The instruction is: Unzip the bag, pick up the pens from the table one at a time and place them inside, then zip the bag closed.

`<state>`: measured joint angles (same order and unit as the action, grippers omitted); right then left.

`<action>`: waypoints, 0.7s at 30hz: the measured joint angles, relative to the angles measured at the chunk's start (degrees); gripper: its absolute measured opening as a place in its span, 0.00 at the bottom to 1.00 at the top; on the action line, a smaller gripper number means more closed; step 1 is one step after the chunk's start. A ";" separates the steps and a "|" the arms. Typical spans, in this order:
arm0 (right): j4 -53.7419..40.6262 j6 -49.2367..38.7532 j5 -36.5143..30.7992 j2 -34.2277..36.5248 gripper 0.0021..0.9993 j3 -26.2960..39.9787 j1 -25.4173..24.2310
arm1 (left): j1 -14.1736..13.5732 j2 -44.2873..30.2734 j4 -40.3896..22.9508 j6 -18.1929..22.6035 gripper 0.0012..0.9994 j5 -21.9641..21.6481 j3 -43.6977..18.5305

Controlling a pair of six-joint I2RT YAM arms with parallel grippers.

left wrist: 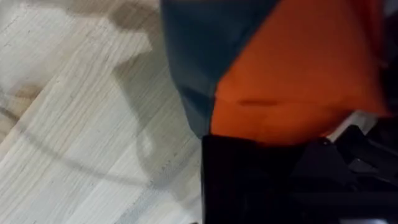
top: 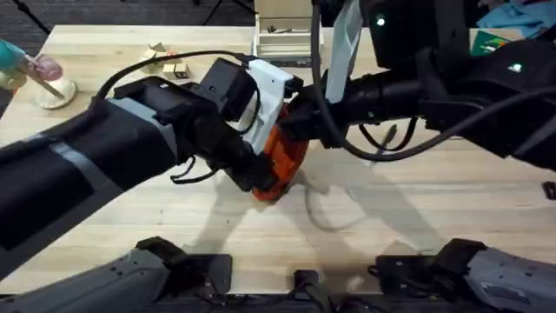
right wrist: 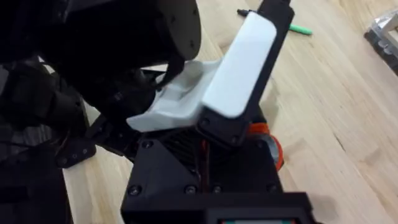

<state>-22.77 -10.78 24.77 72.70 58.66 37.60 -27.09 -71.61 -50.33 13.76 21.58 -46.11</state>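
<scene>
Orange fabric of the bag [top: 282, 156] showed between the two arms near the middle of the table [top: 452, 209], lifted or at least tipped up off the wood rather than lying flat. Both arms had crowded in on it from either side, which suggests the bag was being steadied by one while the other worked at its zipper; that is a judgement, since the zipper itself was hidden behind the arms.

In the left wrist view the bag [left wrist: 292, 81] lay right against the left gripper [left wrist: 273, 180], its orange side and dark underside pressed close above the black fingers. The fingers seemed to be at the bag's edge, but whether they were clamped on it or merely touching could not be told.

The right gripper [top: 291, 122] reached in from the other side, meeting the bag at its upper end in the overhead view. In the right wrist view a sliver of orange [right wrist: 273, 146] peeked out just beside the gripper body, so the bag sat tight against it; how the fingers stood could not be told there either.

A green pen [right wrist: 301, 28] lay on the bare wood well apart from the bag, with its dark end showing past the right gripper. With a pen out on the table, the filling looked not yet finished.
</scene>
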 joint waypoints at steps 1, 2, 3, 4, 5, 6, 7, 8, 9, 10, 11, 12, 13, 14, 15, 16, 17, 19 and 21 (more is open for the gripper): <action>-0.11 0.02 0.00 0.01 0.03 0.04 0.00 | 0.00 0.00 0.00 0.00 0.04 0.00 0.00; -0.25 0.00 0.02 -0.01 0.03 0.06 0.00 | 0.00 0.00 0.02 0.00 0.04 0.00 0.00; -0.37 0.02 0.02 0.00 0.03 0.10 0.00 | 0.00 0.00 0.02 0.00 0.04 0.00 0.00; -0.45 0.00 0.00 0.01 0.03 0.13 0.07 | 0.00 0.00 0.02 0.00 0.04 0.00 0.00; -0.53 -0.01 0.00 0.01 0.03 0.13 0.17 | 0.00 0.00 0.02 0.00 0.04 0.00 0.00; -0.56 0.00 -0.07 0.01 0.03 0.15 0.31 | 0.00 0.00 0.02 0.00 0.04 -0.02 0.00; -0.56 -0.01 -0.21 0.01 0.03 0.17 0.57 | 0.00 0.00 0.02 0.00 0.04 -0.02 0.01; -0.56 -0.01 -0.44 0.01 0.03 0.23 0.89 | 0.00 0.00 0.00 0.00 0.04 -0.02 0.02; -0.56 -0.01 -0.69 -0.01 0.03 0.30 1.25 | 0.00 0.00 -0.02 0.00 0.04 -0.04 0.06; -0.60 -0.01 -1.01 0.00 0.03 0.35 1.65 | 0.00 0.00 -0.04 0.00 0.04 -0.04 0.11; -0.59 -0.02 -1.37 0.01 0.03 0.42 2.12 | 0.00 0.00 -0.07 -0.01 0.04 -0.04 0.11; -0.56 -0.01 -1.65 -0.02 0.03 0.45 2.55 | 0.00 0.00 -0.13 -0.02 0.04 -0.04 0.13; -0.54 -0.03 -1.75 -0.04 0.03 0.48 2.96 | 0.00 0.00 -0.22 -0.02 0.04 -0.04 0.15; -0.61 -0.06 -1.84 -0.11 0.03 0.48 3.41 | 0.00 0.00 -0.38 -0.02 0.04 -0.02 0.15; -0.73 -0.15 -2.08 -0.27 0.03 0.50 3.77 | 0.02 0.00 -0.47 -0.02 0.04 -0.02 0.15; -0.88 -0.18 -2.41 -0.38 0.03 0.50 4.09 | 0.02 0.00 -0.50 -0.03 0.04 0.00 0.15; -0.98 -0.20 -2.67 -0.54 0.03 0.50 4.31 | 0.02 0.00 -0.50 -0.04 0.04 0.00 0.15; -1.14 -0.19 -2.97 -0.72 0.06 0.50 4.61 | 0.02 0.00 -0.52 -0.04 0.04 0.00 0.15; -1.74 -0.23 -2.79 -0.74 0.30 0.48 5.04 | 0.02 0.00 -0.22 -0.09 0.04 0.00 0.15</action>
<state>-24.52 -11.01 21.98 71.96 59.13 42.64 -27.07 -71.61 -50.55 13.67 21.58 -45.95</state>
